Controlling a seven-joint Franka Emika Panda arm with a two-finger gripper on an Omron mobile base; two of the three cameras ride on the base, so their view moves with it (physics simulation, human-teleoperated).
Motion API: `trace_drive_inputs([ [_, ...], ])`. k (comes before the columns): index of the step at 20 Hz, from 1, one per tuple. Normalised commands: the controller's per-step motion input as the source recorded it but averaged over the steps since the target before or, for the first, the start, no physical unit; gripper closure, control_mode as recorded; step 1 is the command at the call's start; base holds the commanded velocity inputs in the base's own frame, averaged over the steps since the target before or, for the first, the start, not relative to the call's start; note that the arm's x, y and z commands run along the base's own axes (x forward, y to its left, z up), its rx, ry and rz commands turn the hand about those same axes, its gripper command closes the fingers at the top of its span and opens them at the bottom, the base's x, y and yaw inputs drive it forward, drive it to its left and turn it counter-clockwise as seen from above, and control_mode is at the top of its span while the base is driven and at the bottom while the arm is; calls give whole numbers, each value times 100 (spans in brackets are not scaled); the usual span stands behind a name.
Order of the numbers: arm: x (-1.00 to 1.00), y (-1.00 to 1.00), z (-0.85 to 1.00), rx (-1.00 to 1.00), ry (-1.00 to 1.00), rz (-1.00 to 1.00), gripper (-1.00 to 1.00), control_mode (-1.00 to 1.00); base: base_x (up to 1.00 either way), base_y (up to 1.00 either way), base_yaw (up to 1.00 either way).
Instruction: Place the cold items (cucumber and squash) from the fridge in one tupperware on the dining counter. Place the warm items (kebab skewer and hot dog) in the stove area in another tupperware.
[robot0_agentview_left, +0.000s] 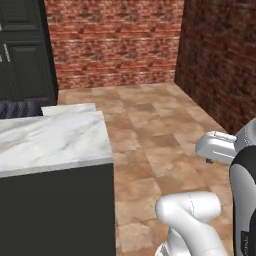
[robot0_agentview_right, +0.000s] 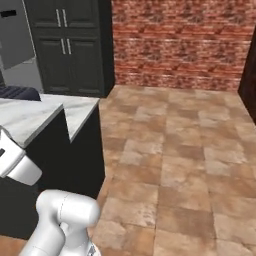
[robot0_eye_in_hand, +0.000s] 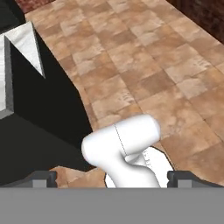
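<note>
- None of the task's food is to be made out at this moment: no cucumber, squash, kebab skewer or hot dog, and no tupperware either, so where they lie cannot be told from here.
- The gripper (robot0_eye_in_hand: 112, 177) hangs over bare floor with its two dark fingertips (robot0_eye_in_hand: 41, 178) spread as wide as they go, and nothing sits between them.
- Nearest the arm is the marble counter (robot0_agentview_left: 50, 140), a pale veined top on a dark body; its visible surface carries nothing of the task (a dark ribbed object (robot0_agentview_left: 20, 109) lies at its far edge, too cut off to name).
- Beyond it stand the dark cabinets (robot0_agentview_right: 70, 50), with a grey appliance panel (robot0_agentview_right: 17, 45) to their left that may be the fridge, though that is a guess.
- The tiled floor (robot0_agentview_right: 175, 150) and brick wall (robot0_agentview_right: 180, 40) take up the rest.
- Judged step: the robot is in transit or searching, with no item picked yet.
- Next move, as I judge it: drive or turn the base toward the fridge or stove area until an item comes into sight, keeping the arm clear of the counter corner, and only then reach.
</note>
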Motion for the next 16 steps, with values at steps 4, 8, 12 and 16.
trace_drive_inputs([
  [4,0,0,0,0,0,0,-100,100,71,-71,45],
  [8,0,0,0,0,0,0,-100,100,58,-79,46],
  [12,0,0,0,0,0,0,-100,100,54,-77,48],
  [16,0,0,0,0,0,0,-100,100,58,-76,49],
])
